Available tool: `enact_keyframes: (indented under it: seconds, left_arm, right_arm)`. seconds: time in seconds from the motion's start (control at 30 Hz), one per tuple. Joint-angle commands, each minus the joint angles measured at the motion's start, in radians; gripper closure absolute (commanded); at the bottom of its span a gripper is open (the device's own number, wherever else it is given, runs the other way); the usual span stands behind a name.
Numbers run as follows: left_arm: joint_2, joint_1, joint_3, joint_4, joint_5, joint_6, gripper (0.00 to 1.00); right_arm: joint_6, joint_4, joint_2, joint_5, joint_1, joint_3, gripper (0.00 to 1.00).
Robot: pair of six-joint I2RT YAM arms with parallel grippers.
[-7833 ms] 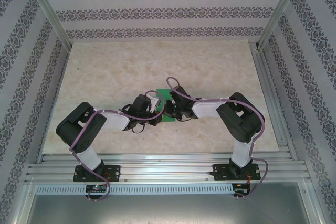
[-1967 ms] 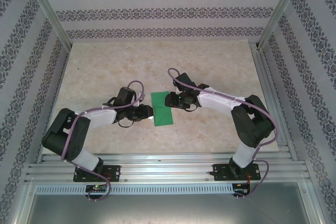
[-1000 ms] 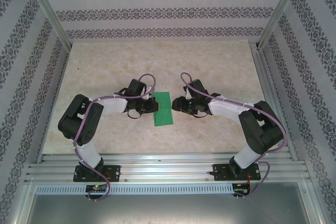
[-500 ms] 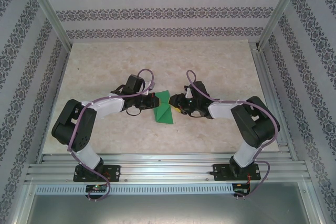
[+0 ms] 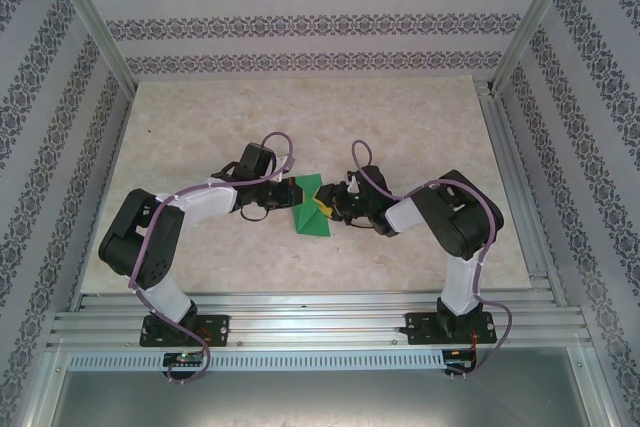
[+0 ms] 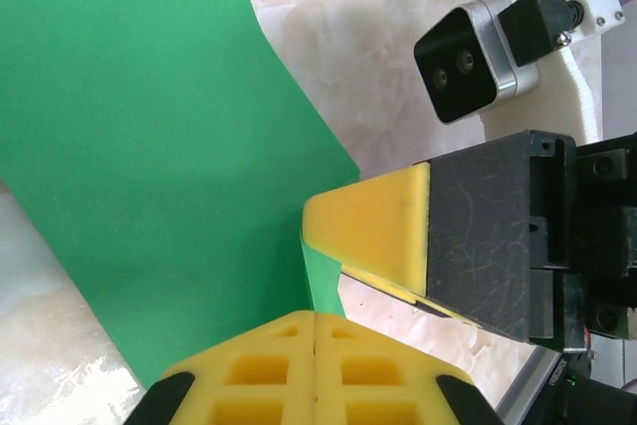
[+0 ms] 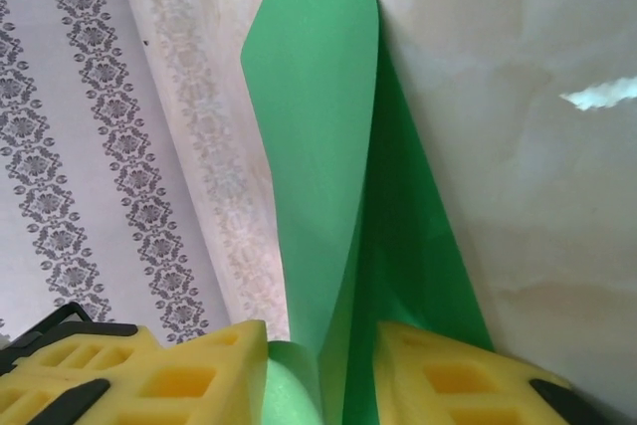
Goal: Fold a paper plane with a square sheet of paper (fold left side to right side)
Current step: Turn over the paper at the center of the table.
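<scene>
I hold the square sheet of paper (image 5: pixel 314 219), raised mid-table, clamped in the left gripper (image 6: pixel 314 345). The right gripper (image 7: pixel 318 370) jaws straddle it narrowly, seemingly not yet pinching. Side fold unfinished; plane folds remain.

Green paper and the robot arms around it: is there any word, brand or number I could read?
No readable text anywhere.
The square sheet of paper is plain green, unmarked.
The walls bear ornamental stripes, no letters.
</scene>
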Motion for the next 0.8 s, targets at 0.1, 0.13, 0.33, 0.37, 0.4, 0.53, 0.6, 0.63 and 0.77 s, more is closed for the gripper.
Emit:
enact_keyframes:
  seconds: [0.1, 0.13, 0.33, 0.37, 0.4, 0.53, 0.6, 0.63, 0.77]
  left_arm:
    - [0.021, -0.01, -0.01, -0.016, -0.037, -0.008, 1.0]
    - [0.02, -0.011, -0.01, -0.021, -0.041, -0.006, 1.0]
    - [-0.005, -0.004, -0.01, -0.046, -0.061, 0.003, 0.89]
    - [-0.02, 0.001, -0.012, -0.047, -0.062, 0.005, 0.85]
    - [-0.043, 0.007, -0.018, -0.051, -0.064, 0.005, 0.8]
    - [-0.179, 0.061, -0.07, -0.048, -0.059, -0.02, 0.41]
    - [-0.272, 0.105, -0.134, 0.009, -0.02, -0.082, 0.25]
    - [-0.31, 0.123, -0.166, 0.05, 0.005, -0.121, 0.16]
    - [-0.421, 0.152, -0.282, 0.287, 0.099, -0.349, 0.0]
  right_arm:
    - [0.005, 0.032, 0.002, 0.008, 0.014, -0.005, 0.79]
    - [0.001, 0.024, -0.001, 0.008, 0.014, -0.006, 0.8]
    - [-0.053, -0.056, -0.063, 0.024, 0.005, -0.015, 0.94]
    - [-0.061, -0.069, -0.076, 0.027, 0.003, -0.014, 0.95]
    - [-0.072, -0.078, -0.092, 0.029, 0.0, -0.013, 0.97]
    - [-0.1, -0.088, -0.168, 0.023, -0.016, -0.018, 1.0]
    - [-0.098, -0.07, -0.22, 0.012, -0.033, -0.03, 1.0]
    - [-0.097, -0.066, -0.243, 0.01, -0.04, -0.034, 1.0]
    - [-0.094, -0.121, -0.366, 0.006, -0.06, -0.03, 1.0]
